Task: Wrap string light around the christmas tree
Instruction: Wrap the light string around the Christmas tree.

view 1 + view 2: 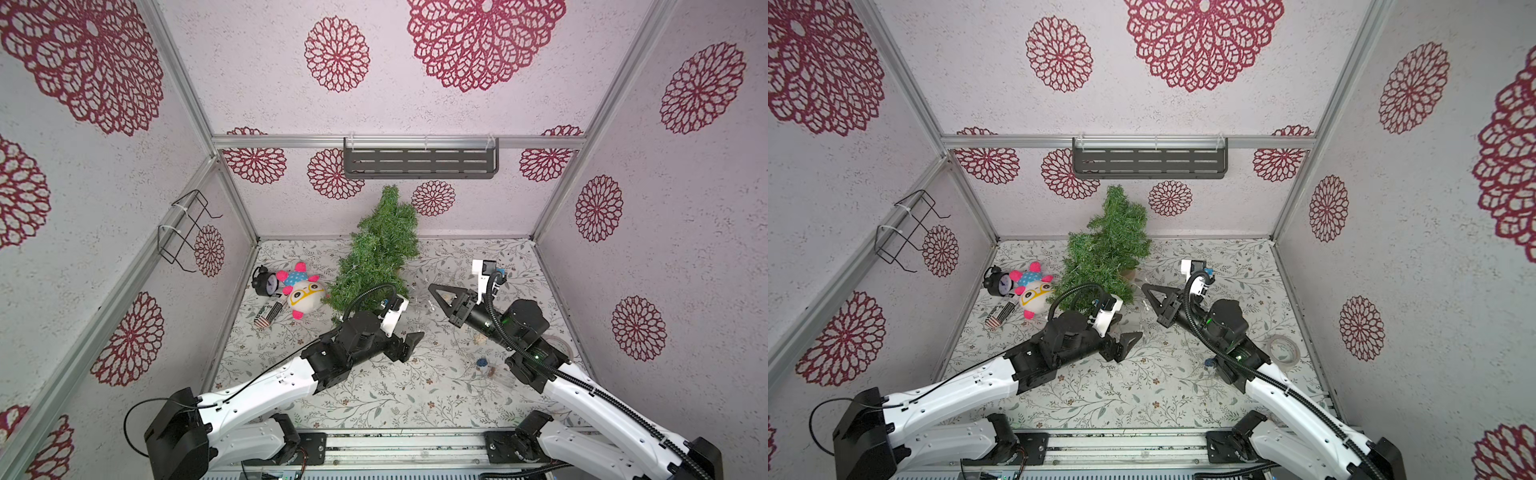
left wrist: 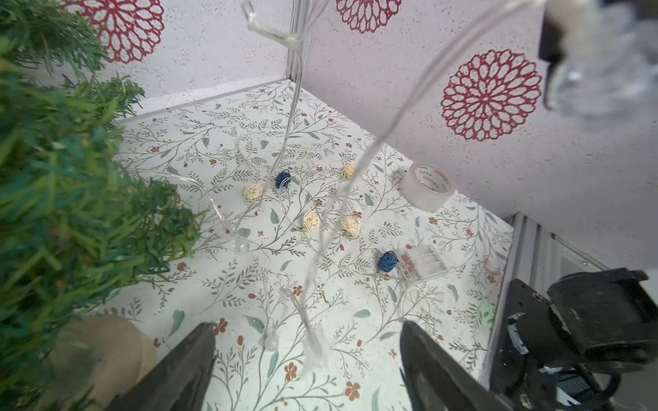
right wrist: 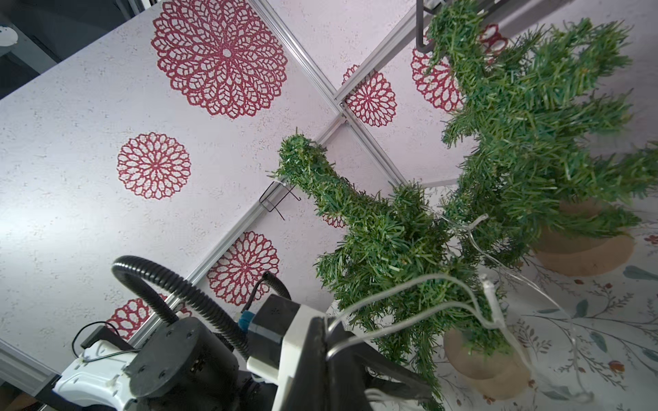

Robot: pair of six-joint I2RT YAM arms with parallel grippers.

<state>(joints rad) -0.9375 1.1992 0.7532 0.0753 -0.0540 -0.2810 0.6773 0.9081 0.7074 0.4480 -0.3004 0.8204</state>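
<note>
Since the string light [image 3: 493,302] runs from my right tool [image 1: 431,286], clamped on it, leftward into the lower branches of the tree [image 1: 378,249], I judge the next lap goes that way. My left tool [image 2: 306,329], jaws wide, is nearer; slack hangs between them. Its battery box [image 2: 422,263] lies on the floral bench [image 1: 374,395]; walls close behind.

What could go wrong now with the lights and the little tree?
The right gripper pinches the string light close to the christmas tree; a hard pull might tip it. The left gripper is open, so the wire hanging by it could swing free. Loose loops near the battery box might tangle.
</note>
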